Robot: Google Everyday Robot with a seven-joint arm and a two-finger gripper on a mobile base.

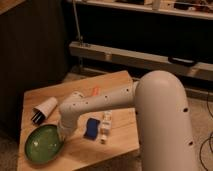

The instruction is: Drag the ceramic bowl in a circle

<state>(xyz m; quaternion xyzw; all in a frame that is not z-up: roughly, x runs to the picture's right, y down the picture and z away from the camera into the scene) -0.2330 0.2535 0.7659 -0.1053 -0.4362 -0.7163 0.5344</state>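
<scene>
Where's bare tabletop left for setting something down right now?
Bare: front strip of the table right of the ceramic bowl, and the far-left corner behind the paper cup. Crowded: end effector shut on the bowl's rim, blue object beside.
</scene>
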